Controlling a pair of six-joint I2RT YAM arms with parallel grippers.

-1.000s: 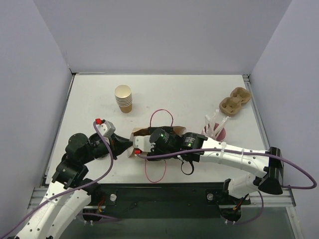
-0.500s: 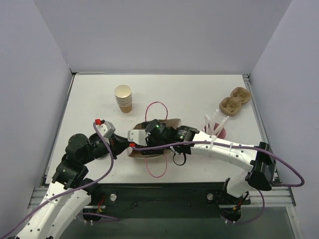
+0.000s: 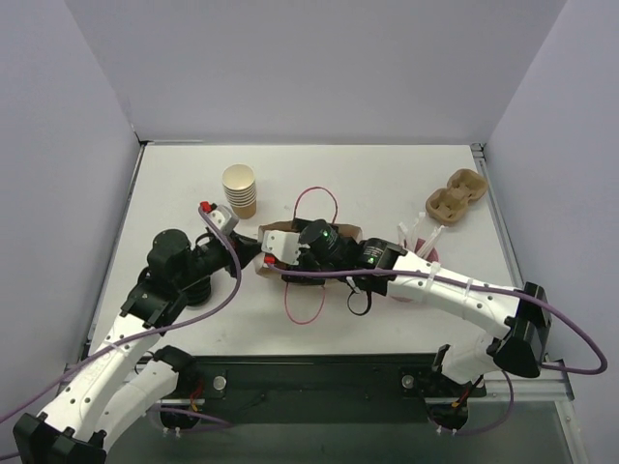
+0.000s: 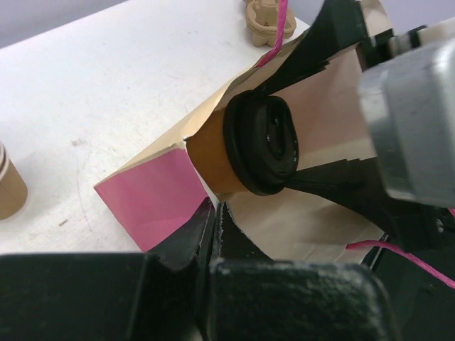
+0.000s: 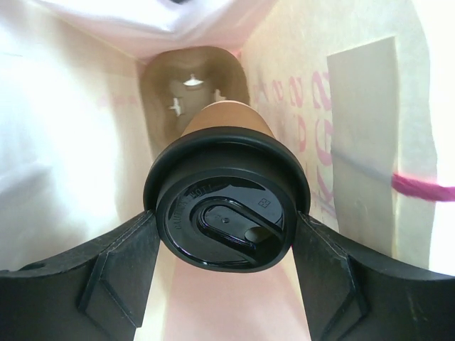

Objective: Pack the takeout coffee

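The takeout coffee [image 5: 226, 213], a tan cup with a black lid, is inside the open paper bag [image 5: 359, 135], held by the lid between my right gripper's [image 5: 227, 229] fingers. A cardboard carrier [image 5: 192, 74] lies at the bag's bottom beyond the cup. In the left wrist view the cup [image 4: 260, 145] shows in the bag's mouth [image 4: 323, 92], with my left gripper [image 4: 215, 213] shut on the bag's rim beside its pink side. From above, the bag [image 3: 274, 235] sits mid-table, with my left gripper [image 3: 253, 251] at its left edge and my right gripper [image 3: 308, 253] over it; the cup is hidden.
A stack of lidless tan cups [image 3: 240, 190] stands behind the bag on the left. A cardboard cup carrier [image 3: 456, 196] lies at the back right. A pink cup with white straws [image 3: 418, 253] stands right of the bag. The bag's pink handles [image 3: 303, 314] loop out.
The bag, with both grippers on it, has shifted toward the far side of the table. My left arm has reached forward. The right gripper stays in the bag.
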